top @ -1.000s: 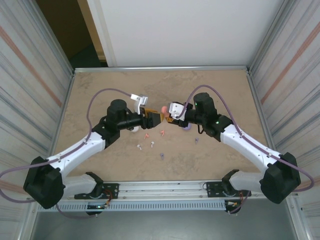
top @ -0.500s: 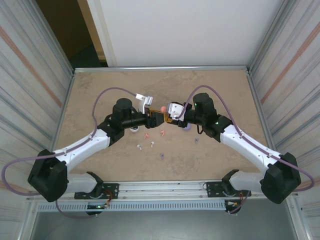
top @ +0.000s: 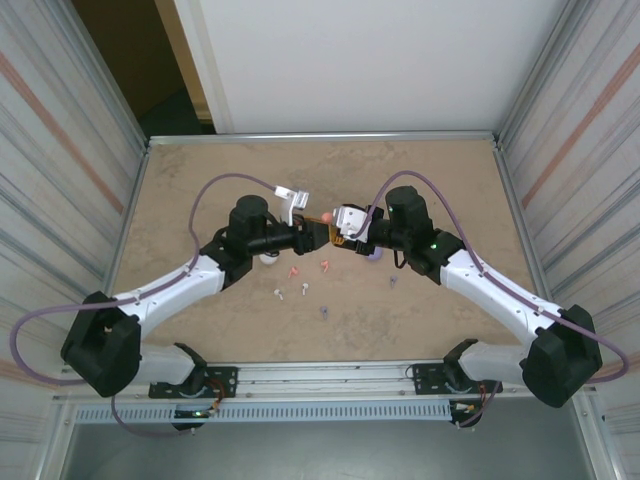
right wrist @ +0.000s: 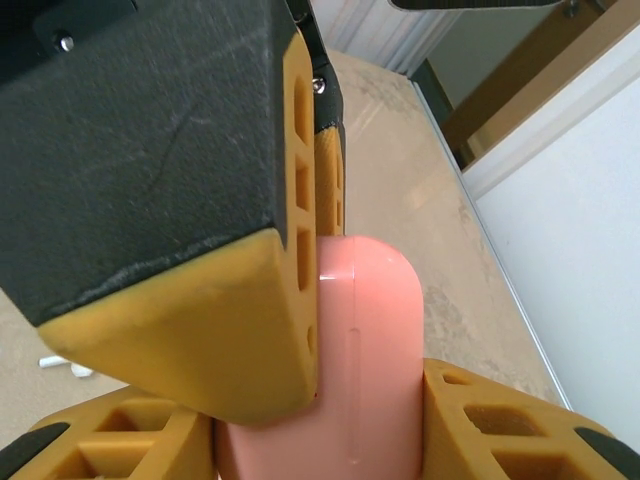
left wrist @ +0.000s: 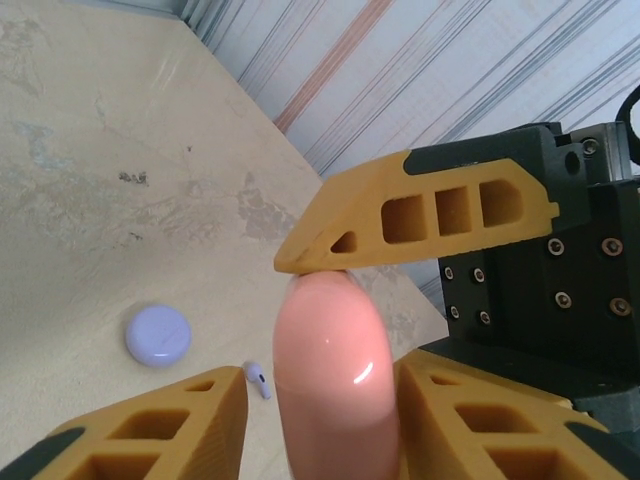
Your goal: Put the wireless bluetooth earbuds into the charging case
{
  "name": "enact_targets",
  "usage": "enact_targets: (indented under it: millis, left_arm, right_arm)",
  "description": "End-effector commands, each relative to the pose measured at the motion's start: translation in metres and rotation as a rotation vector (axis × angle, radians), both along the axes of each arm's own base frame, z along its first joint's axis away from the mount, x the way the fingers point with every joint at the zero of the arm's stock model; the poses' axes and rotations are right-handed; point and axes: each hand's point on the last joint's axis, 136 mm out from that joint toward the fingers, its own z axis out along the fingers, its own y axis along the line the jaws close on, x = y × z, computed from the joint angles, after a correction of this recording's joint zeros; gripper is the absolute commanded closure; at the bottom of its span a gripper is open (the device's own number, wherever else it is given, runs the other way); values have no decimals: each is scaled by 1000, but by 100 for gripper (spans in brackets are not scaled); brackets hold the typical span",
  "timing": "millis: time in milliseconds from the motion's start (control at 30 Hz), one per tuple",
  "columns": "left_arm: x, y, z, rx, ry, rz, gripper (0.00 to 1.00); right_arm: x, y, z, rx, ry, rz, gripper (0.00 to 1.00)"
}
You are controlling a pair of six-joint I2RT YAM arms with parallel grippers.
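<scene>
A coral-pink charging case (top: 327,217) is held above the table's middle, shut in my right gripper (top: 338,230). In the right wrist view the case (right wrist: 365,340) stands between my right gripper's (right wrist: 330,400) two pads. My left gripper (top: 314,236) reaches round the same case (left wrist: 330,380) from the other side. One of its fingers (left wrist: 480,420) touches the case and a thin gap shows at the other. Coral-pink earbuds (top: 294,271), white earbuds (top: 279,294) and purple earbuds (top: 323,312) lie loose on the table below.
A purple case (top: 375,252) lies under the right wrist, seen also as the purple case (left wrist: 158,335) with a purple earbud (left wrist: 257,380) near it. A white case (top: 268,258) sits by the left arm. Metal rails ring the table (top: 200,180).
The left arm has moved right to the pink case and its jaws have narrowed around it. The right gripper has stayed still with the case.
</scene>
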Motion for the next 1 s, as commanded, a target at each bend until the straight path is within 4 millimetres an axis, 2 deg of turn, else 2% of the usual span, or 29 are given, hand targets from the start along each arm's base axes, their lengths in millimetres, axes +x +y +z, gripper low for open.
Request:
enact_targets:
  millis: [0, 367, 667, 700, 733, 900, 967]
  left_arm:
    - [1, -8, 16, -30, -34, -22, 64]
    - [-3, -5, 16, -22, -46, -28, 83]
    - [-6, 4, 28, -21, -143, -3, 100]
    - [-7, 5, 30, -25, -164, -3, 100]
    - [-8, 6, 32, -28, -184, -4, 100]
    - [-18, 9, 47, -70, -363, -30, 100]
    - [-22, 10, 55, -100, -449, -39, 100]
  right_arm:
    - [-2, 1, 8, 18, -11, -1, 60]
    - [4, -1, 11, 36, 2, -40, 58]
    - [-6, -12, 19, 106, 42, -70, 25]
    - [-9, -14, 20, 126, 49, -70, 11]
    - [-12, -16, 22, 143, 57, -71, 1]
    - [-29, -26, 27, 275, 136, -83, 1]
    - [-35, -34, 36, 366, 143, -93, 1]
